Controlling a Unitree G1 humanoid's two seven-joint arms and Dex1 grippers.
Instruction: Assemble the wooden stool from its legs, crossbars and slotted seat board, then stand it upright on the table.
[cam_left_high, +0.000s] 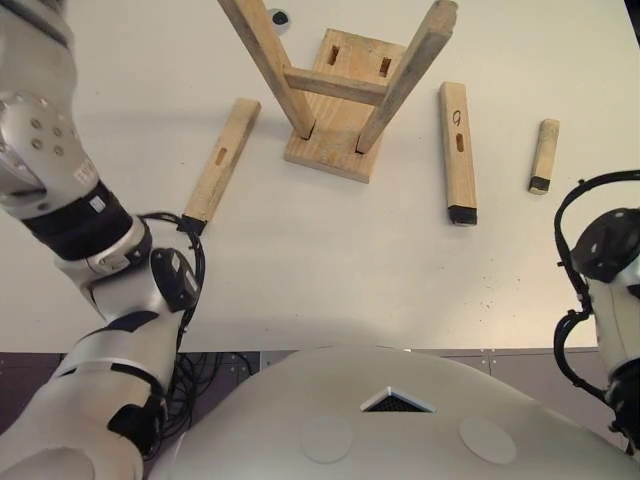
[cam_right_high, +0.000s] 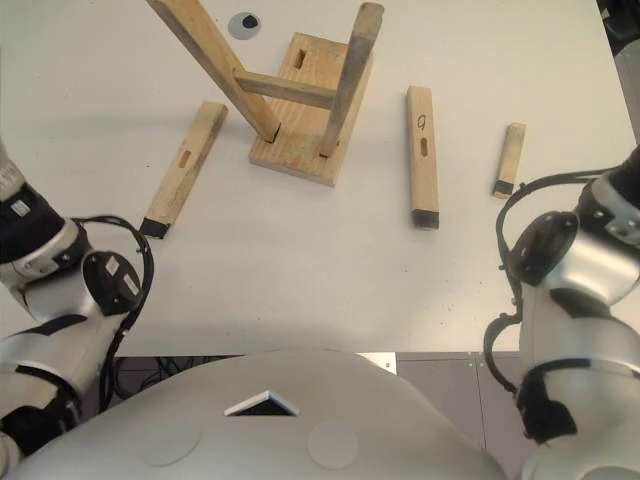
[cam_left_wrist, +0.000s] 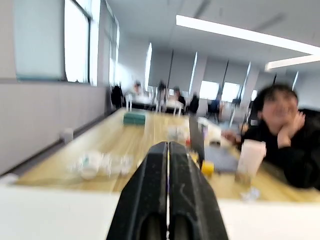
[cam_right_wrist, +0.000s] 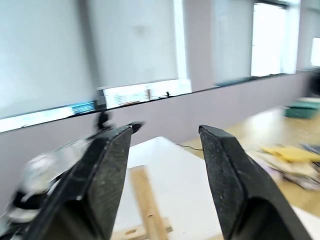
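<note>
Your left gripper (cam_left_wrist: 168, 145) is pinched shut, your right gripper (cam_right_wrist: 167, 129) about half open. Far centre lies the seat board (cam_left_high: 335, 145), a left leg (cam_left_high: 222, 160) and right leg (cam_left_high: 458, 150) loose beside it.

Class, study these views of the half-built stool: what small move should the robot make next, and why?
Probably lower the right gripper, its jaws open, toward the loose leg lying right of the seat board. The board already holds two legs joined by a crossbar, two of its slots are empty, and that leg lies on the right arm's side.
</note>
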